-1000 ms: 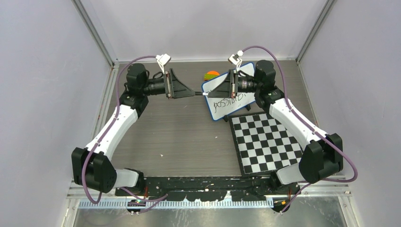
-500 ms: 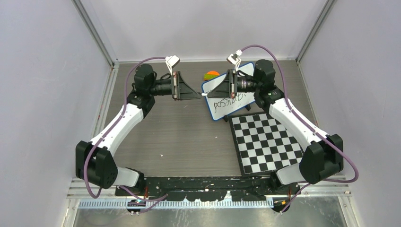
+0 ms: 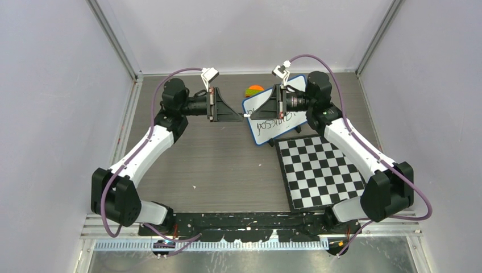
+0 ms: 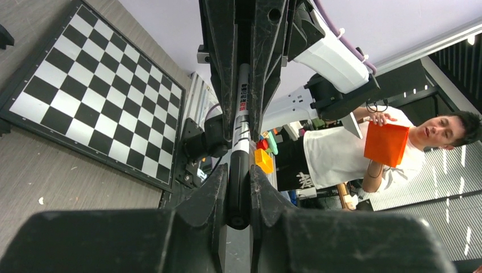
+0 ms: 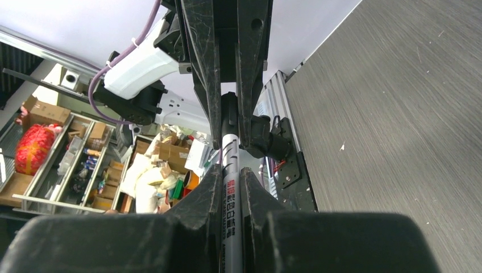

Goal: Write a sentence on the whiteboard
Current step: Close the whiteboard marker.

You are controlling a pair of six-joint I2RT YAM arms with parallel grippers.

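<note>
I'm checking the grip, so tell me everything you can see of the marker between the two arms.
The marker is a slim pen with a white barrel, red and black print, and a black end. It hangs roughly level above the table, clear of it. The left tool is shut on the black end, the right tool on the white barrel. Nothing else touches it.

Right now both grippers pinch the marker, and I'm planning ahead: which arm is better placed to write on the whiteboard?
Probably right. The right gripper holds the marker by its printed barrel above the whiteboard; the left gripper pinches only the black end, beside the board.
</note>
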